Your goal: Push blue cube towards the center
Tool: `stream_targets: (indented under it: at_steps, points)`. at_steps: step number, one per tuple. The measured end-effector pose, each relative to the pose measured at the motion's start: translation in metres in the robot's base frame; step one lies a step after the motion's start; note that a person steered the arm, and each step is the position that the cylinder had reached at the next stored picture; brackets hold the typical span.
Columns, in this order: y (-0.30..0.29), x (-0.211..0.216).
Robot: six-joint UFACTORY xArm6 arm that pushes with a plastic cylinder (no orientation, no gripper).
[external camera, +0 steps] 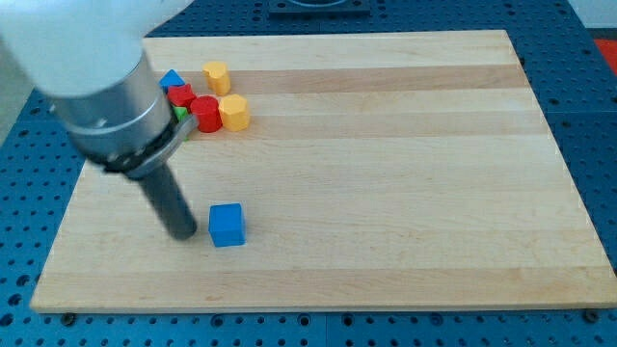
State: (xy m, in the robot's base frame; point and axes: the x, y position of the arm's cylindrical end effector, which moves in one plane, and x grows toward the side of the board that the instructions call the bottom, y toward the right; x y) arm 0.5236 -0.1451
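Note:
The blue cube (228, 226) sits on the wooden board (386, 173) at the lower left. My tip (183, 234) rests on the board just to the cube's left, a small gap apart from it. The rod rises up and left into the arm's grey and white body, which hides the board's upper left corner.
A cluster of blocks lies at the upper left: a blue triangular block (172, 79), a yellow block (215, 76), two red blocks (180, 94) (205, 113), another yellow block (233, 113), and a green block (180, 113) partly hidden by the arm.

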Motion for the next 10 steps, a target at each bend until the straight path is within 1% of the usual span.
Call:
stream_targets:
  at_steps: [1, 2, 3, 4, 5, 6, 7, 8, 9, 10]
  points:
    - [0.055, -0.022]
    - [0.018, -0.016]
    - [-0.011, 0.004]
    - [-0.009, 0.046]
    - [0.044, 0.044]
    - [0.095, -0.011]
    - [0.133, -0.062]
    - [0.152, -0.067]
    - [0.154, -0.051]
    - [0.127, -0.034]
